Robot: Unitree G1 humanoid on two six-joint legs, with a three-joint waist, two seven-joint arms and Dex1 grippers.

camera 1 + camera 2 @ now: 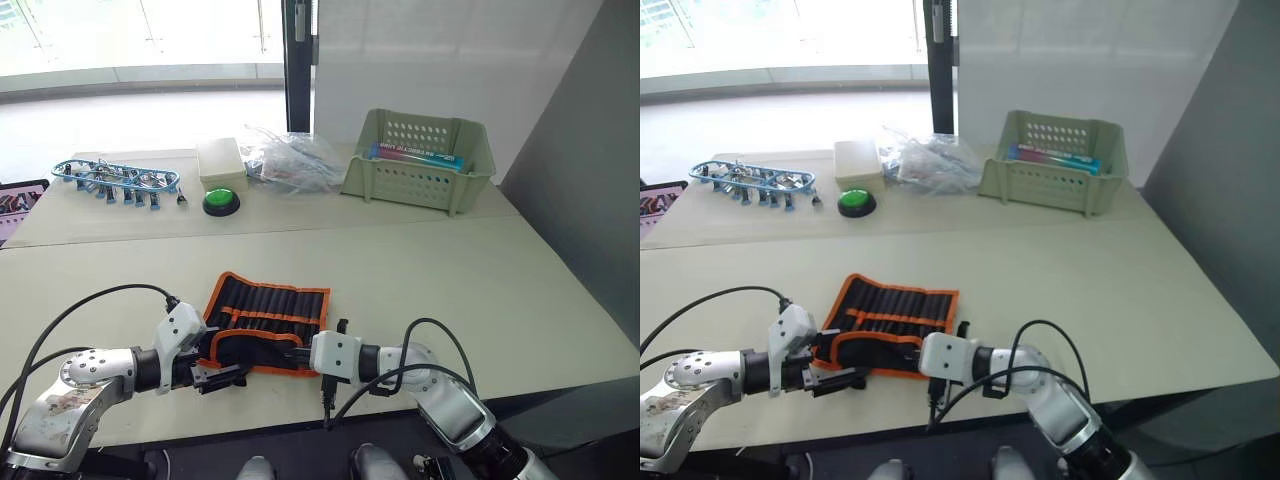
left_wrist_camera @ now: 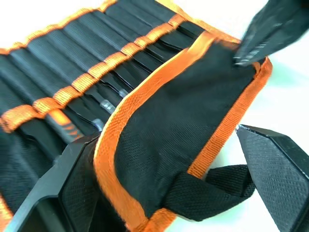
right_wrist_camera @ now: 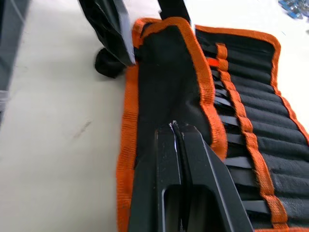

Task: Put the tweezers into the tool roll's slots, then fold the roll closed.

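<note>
Because the slim black tweezers [image 2: 104,104] are seated in the narrow fabric slots [image 2: 82,53], the black, orange-trimmed tool roll's [image 1: 268,310] near flap is straddled by the left gripper's [image 2: 159,193] spread fingers and pressed by the right gripper's [image 3: 176,133] closed fingers, apparently for folding.

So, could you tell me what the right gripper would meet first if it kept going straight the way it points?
Probably the left gripper: the right gripper, shut on the tool roll's folded flap, points along it toward those jaws.

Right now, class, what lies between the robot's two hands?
The tool roll's folded near flap lies between the left hand and right hand, in the left eye view.
</note>
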